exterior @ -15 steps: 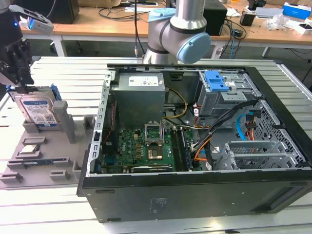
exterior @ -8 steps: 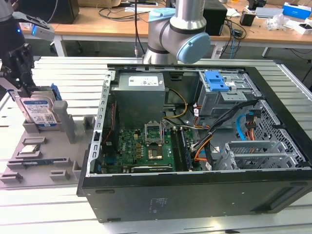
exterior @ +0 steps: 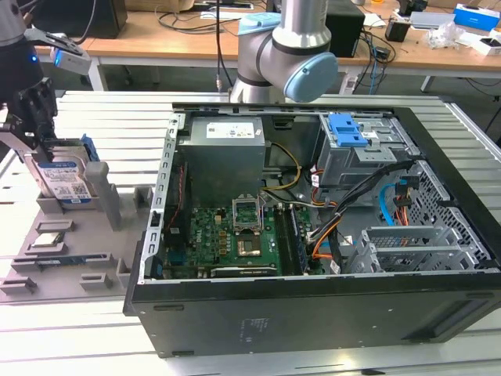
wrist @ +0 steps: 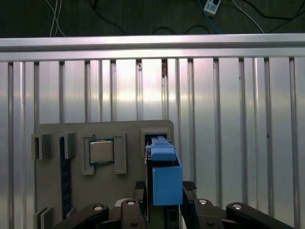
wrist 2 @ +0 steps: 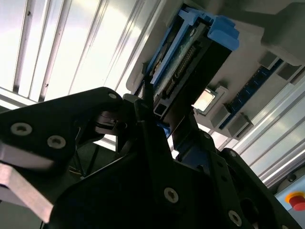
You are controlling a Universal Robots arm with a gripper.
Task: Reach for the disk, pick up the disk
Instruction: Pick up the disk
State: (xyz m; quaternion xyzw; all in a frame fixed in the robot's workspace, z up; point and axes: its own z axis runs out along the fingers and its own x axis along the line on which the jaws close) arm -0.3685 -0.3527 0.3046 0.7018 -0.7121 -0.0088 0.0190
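Gripper (wrist: 164, 202) straddles the disk (wrist: 167, 174), edge-up in its grey holder (wrist: 125, 138) — clamped or not, cannot tell.

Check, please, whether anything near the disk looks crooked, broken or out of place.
Nothing stands out. The disk stands upright in its slot in the grey holder, with the gripper at its top edge. The small chip lies square in its pocket on the same holder.

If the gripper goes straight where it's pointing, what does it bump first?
Most likely the disk, standing on edge in the gray holder, right ahead of the gripper; how near is hard to judge.
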